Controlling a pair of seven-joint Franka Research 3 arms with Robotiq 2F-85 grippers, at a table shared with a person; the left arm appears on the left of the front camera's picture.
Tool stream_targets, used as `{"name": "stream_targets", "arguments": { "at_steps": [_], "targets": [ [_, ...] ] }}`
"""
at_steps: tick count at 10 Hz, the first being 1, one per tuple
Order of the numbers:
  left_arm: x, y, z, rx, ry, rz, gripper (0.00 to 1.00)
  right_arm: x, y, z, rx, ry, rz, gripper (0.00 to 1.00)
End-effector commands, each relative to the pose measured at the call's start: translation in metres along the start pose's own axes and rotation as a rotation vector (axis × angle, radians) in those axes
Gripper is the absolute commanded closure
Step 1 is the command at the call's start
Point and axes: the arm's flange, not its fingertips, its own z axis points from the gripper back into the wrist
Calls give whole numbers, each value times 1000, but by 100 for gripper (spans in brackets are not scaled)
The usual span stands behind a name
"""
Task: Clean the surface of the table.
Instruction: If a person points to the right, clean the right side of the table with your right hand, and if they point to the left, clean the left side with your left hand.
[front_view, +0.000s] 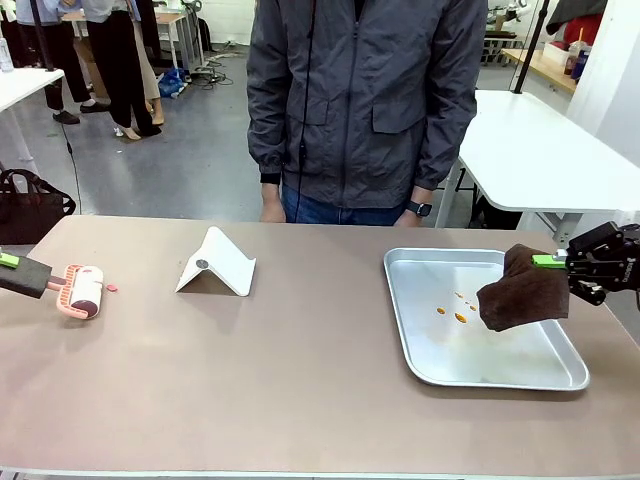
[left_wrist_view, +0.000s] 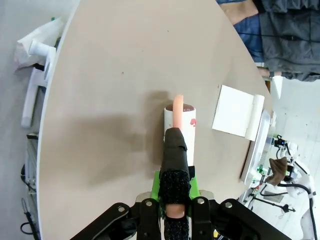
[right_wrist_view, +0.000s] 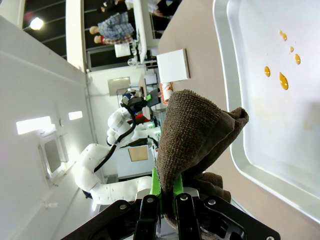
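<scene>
The tan-brown table (front_view: 270, 370) spreads across the front view. At its far left my left gripper (front_view: 28, 277) is shut on the dark handle of a pink lint roller (front_view: 83, 291), whose roll rests on the tabletop. The left wrist view shows that handle pinched in the left gripper (left_wrist_view: 176, 195), with the lint roller (left_wrist_view: 181, 125) lying ahead on the table (left_wrist_view: 110, 90). On the right, my right gripper (front_view: 575, 264) is shut on a brown cloth (front_view: 523, 290) hanging above a steel tray. In the right wrist view the cloth (right_wrist_view: 195, 135) bunches up from the right gripper (right_wrist_view: 169, 195).
The steel tray (front_view: 405, 300) carries a few orange drops (front_view: 460, 317), also visible as orange drops (right_wrist_view: 283, 80) in the right wrist view. A white folded stand (front_view: 218, 263) sits mid-table. A tiny pink speck (front_view: 111, 288) lies beside the roller. A person (front_view: 365, 110) stands at the far edge.
</scene>
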Motion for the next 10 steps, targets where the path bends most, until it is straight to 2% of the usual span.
{"name": "stream_targets", "arguments": {
  "at_steps": [1, 4, 10],
  "targets": [
    [8, -3, -11, 54, -33, 34, 78, -2, 4, 0, -2, 8, -7, 100],
    [9, -7, -29, 83, 15, 37, 78, -2, 4, 0, -2, 8, -7, 100],
    [-3, -17, -60, 110, 83, -39, 78, -2, 4, 0, -2, 8, -7, 100]
  ]
}}
